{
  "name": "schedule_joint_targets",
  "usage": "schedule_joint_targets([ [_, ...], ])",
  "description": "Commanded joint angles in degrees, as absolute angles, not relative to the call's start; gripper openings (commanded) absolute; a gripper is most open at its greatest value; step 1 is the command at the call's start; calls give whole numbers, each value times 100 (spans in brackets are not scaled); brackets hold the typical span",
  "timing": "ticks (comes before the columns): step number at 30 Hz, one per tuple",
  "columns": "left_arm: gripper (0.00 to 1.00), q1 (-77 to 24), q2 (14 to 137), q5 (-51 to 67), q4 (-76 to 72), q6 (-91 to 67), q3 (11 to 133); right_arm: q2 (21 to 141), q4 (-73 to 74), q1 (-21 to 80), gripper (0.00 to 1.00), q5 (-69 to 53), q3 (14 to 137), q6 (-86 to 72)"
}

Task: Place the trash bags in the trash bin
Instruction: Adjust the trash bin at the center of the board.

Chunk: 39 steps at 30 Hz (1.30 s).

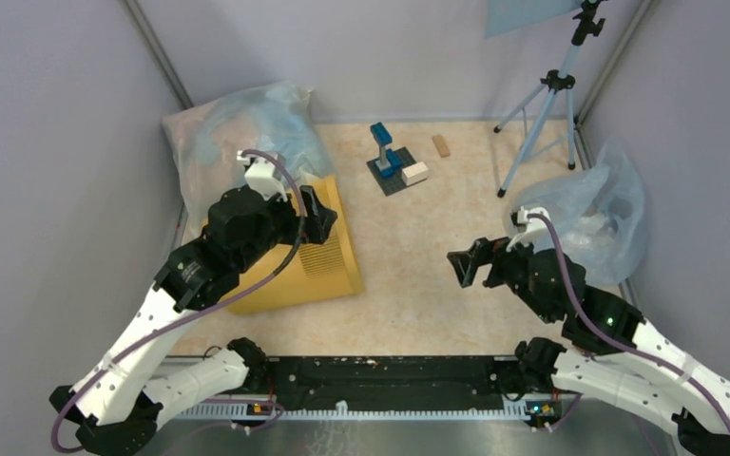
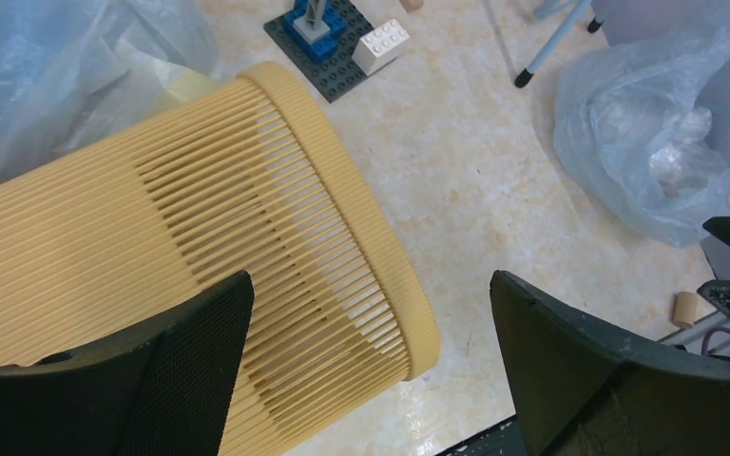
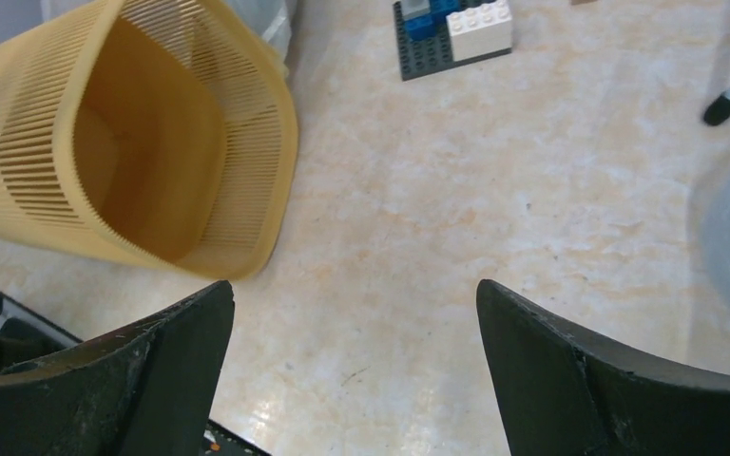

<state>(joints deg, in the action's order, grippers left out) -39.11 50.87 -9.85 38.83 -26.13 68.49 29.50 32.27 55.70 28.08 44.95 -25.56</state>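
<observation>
The yellow trash bin (image 1: pixel 335 242) lies on its side at the left of the table, its open mouth turned toward the right arm. It also shows in the left wrist view (image 2: pixel 200 218) and the right wrist view (image 3: pixel 152 142), where its inside looks bare. My left gripper (image 1: pixel 310 222) hovers over the bin's wall near the rim, open and empty (image 2: pixel 371 285). My right gripper (image 1: pixel 471 264) is open and empty (image 3: pixel 354 290) above bare table, right of the bin. No loose colourless trash bag shows; some crumpled clear film (image 2: pixel 670 161) is visible inside the right bluish sack.
Big bluish plastic sacks sit at the back left (image 1: pixel 247 123) and at the right (image 1: pixel 594 214). A blue-and-white block tower (image 1: pixel 390 157) on a dark plate, a wooden block (image 1: pixel 440 144) and a tripod (image 1: pixel 544 104) stand at the back. Grey walls enclose the table.
</observation>
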Motion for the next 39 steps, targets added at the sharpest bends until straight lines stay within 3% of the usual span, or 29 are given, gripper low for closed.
schedule_joint_targets([
  [1,99,-3920,4788,-1483,3934,-2572,6932,3159,2537,5563,96,2008,4380,-2405],
  [5,99,-3920,4792,-1219,3979,-2579,6820,3315,2577,5564,95,1964,4407,-2443],
  [10,99,-3920,5148,-60,3641,-3005,6890,3485,3120,5565,95,3070,4418,-3146],
  [12,99,-3928,5555,-66,3867,-2987,7130,3583,2760,5563,95,2498,4332,-3143],
  [16,99,-3928,5873,-1495,4831,-2909,7744,3759,1350,5564,95,961,3925,-3226],
  [20,99,-3920,5357,-2582,4840,-2914,7571,4347,-441,5563,94,-95,3546,-3385],
  [25,99,-3924,4445,-2828,4652,-2674,7176,5736,-1366,5580,89,-1134,4013,-3107],
  [31,99,-3920,3313,-2909,4632,-2625,6676,6783,-1893,5647,84,-1379,4540,-2794],
  [39,99,-3927,3021,-2522,4693,-2376,6653,7698,-2292,5647,65,-1677,5081,-2678],
])
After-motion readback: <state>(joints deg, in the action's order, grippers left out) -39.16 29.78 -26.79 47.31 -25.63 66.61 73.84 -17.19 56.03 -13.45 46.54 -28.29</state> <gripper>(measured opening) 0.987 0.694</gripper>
